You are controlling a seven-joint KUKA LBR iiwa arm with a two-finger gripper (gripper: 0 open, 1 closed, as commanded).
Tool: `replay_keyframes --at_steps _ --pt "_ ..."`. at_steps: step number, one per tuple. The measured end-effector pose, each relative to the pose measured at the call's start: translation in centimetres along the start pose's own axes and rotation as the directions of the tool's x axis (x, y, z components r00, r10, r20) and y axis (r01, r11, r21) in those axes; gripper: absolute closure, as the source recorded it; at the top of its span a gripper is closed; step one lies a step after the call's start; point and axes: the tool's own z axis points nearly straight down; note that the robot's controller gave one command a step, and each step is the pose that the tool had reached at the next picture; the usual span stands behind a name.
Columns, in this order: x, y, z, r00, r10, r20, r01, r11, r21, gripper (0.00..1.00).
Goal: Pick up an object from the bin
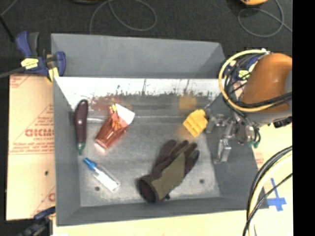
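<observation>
My gripper [220,139] hangs at the bin's right side, by the right wall, open with nothing between its fingers. Just left of it a small yellow ridged block [195,122] lies near the back wall. A dark glove with an olive-green cuff [170,171] sprawls below and left of the gripper, its fingers pointing up toward the yellow block.
At the left lie a red toy packet of fries [113,127], a dark purple aubergine [80,124] along the left wall, and a white tube with a blue cap [101,175] near the front left. Bare floor shows between the glove and the gripper.
</observation>
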Motion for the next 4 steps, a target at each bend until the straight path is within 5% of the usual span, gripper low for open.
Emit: replay_keyframes --at_steps 1,2,3,4 --pt "1.2 1.3 2.9 1.000 -0.028 0.004 0.028 1.000 0.002 0.00" --pt "1.0 3.1 6.0 0.986 -0.167 0.005 0.167 0.986 0.003 0.00" --pt "1.7 7.9 8.9 0.828 -0.561 0.007 0.561 0.828 0.006 1.00" --pt "1.7 7.9 8.9 0.827 -0.562 0.007 0.562 0.827 0.007 1.00"
